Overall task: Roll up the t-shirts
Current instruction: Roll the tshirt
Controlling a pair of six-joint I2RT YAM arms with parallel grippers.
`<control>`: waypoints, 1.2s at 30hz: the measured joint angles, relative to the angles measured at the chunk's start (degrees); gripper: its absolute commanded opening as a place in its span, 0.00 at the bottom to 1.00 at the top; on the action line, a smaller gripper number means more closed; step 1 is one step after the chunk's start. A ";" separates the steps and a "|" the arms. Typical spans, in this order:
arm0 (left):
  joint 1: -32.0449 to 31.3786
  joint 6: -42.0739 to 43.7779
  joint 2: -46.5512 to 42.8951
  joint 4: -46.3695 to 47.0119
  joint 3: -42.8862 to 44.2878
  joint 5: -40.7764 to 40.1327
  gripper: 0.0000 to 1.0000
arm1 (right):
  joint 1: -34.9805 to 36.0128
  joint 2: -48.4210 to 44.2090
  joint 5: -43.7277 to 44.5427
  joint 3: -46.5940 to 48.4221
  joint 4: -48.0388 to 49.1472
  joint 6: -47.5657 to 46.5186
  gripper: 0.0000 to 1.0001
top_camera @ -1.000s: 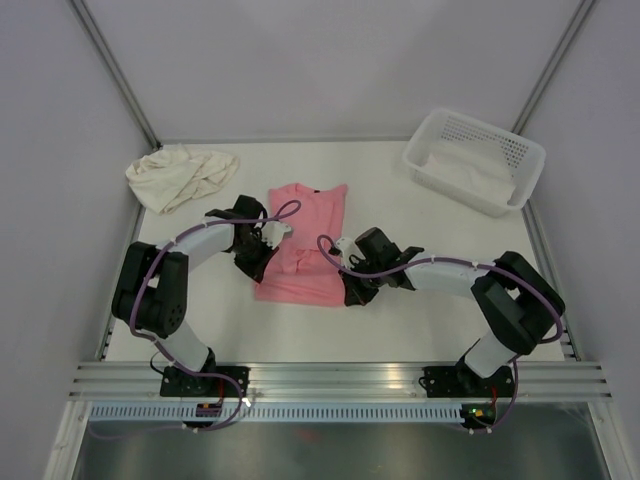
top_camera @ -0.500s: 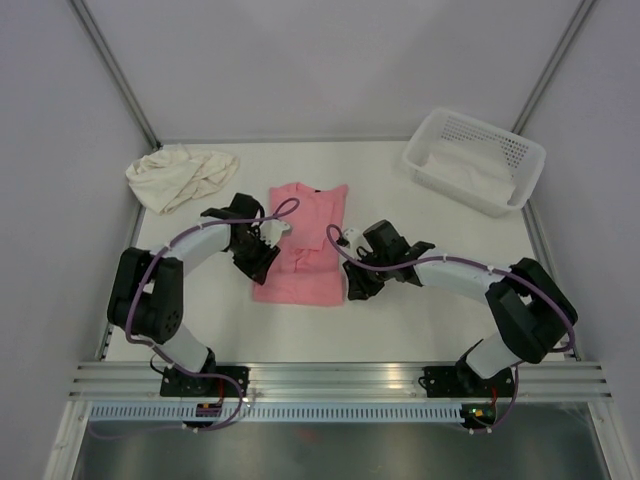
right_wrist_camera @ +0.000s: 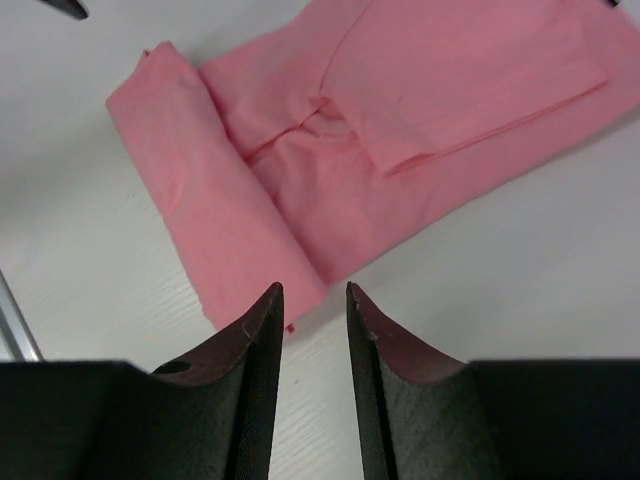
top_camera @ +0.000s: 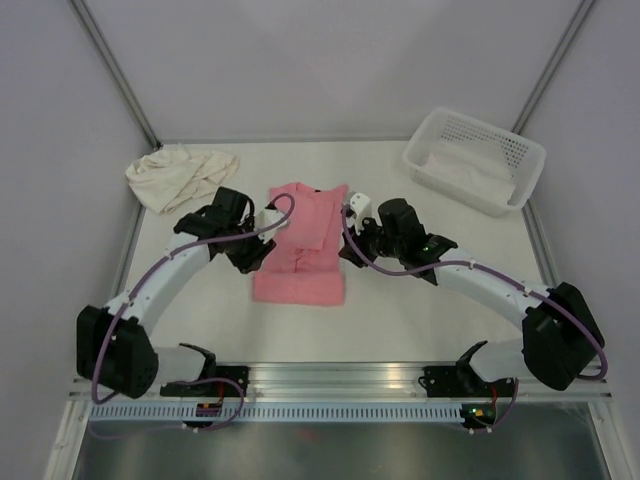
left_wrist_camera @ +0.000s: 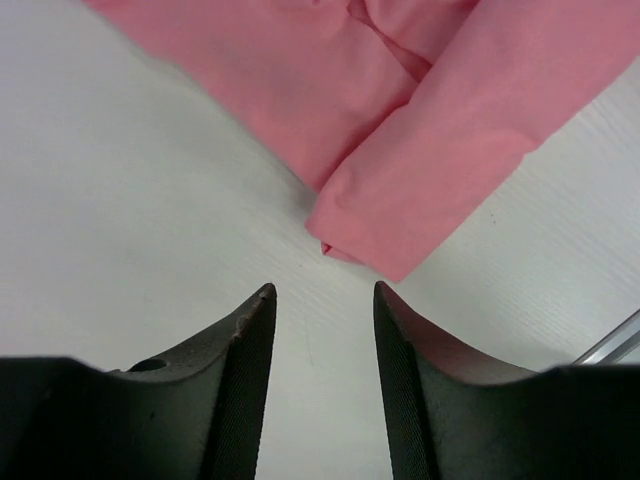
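The salmon pink t-shirt (top_camera: 312,228) lies folded narrow in the middle of the table, its near end turned over into a short roll (top_camera: 300,290). My left gripper (top_camera: 256,254) hovers at the shirt's left edge. In the left wrist view it (left_wrist_camera: 320,292) is open and empty, with the roll's end (left_wrist_camera: 430,190) just beyond the tips. My right gripper (top_camera: 352,252) is at the shirt's right edge. In the right wrist view it (right_wrist_camera: 313,290) is open and empty, close to the roll (right_wrist_camera: 205,215). The cream t-shirt (top_camera: 180,175) lies crumpled at the far left.
A white perforated basket (top_camera: 420,165) with white cloth inside stands at the far right corner. Metal frame posts rise at both back corners. An aluminium rail (top_camera: 340,380) runs along the near table edge by the arm bases.
Both grippers have opened and let go of the pink shirt's rolled near end. Both have lifted and drawn back toward the far side.
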 measured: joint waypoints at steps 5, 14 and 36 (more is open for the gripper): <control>-4.61 7.61 -13.14 1.29 -9.27 -2.64 0.54 | -0.83 -1.31 0.00 -0.26 6.64 -3.41 0.43; -14.19 19.54 -21.94 8.33 -28.48 -9.70 0.61 | 0.13 -3.93 -0.98 -8.74 14.99 -8.52 0.45; -17.57 25.46 -15.37 22.62 -34.03 -11.93 0.08 | 4.07 -3.78 2.84 -12.15 15.87 -10.08 0.46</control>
